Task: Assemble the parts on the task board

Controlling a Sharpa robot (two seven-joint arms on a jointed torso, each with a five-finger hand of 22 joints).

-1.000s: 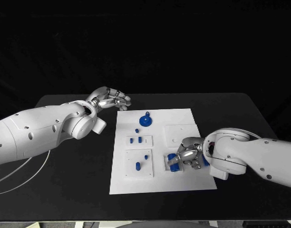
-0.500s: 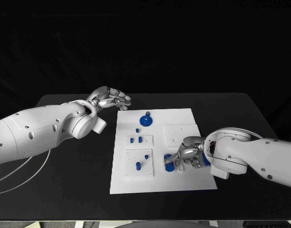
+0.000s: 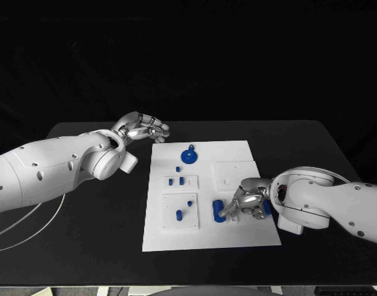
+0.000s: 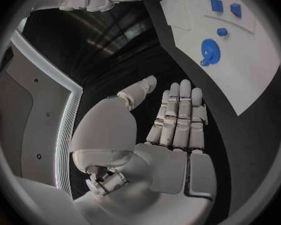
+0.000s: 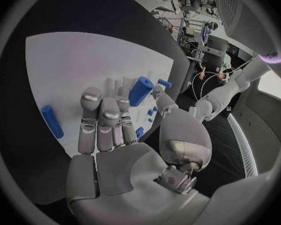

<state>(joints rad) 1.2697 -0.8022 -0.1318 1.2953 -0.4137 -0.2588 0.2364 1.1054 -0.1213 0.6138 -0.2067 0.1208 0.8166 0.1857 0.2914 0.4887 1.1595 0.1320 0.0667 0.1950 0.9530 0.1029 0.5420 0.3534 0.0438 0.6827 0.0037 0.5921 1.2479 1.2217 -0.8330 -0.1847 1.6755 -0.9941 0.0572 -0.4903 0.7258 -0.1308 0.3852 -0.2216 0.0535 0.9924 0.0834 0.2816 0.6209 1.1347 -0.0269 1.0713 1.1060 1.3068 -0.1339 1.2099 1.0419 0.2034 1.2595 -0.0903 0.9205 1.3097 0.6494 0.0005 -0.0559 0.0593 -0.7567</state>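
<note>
Item 1. Table (image 3: 313, 139): black, matte top, rectangular. Its far edge runs straight across in the head view and its sides spread wider toward the near edge. The surface is plain and unmarked.

Item 2. Cable (image 3: 29, 233): thin and white. It lies in slack loops at the table's near left corner and trails off past the picture's left edge.

Item 3. Backdrop (image 3: 188, 61): black and featureless, standing behind the table's far edge and spanning the whole width behind it.
</note>
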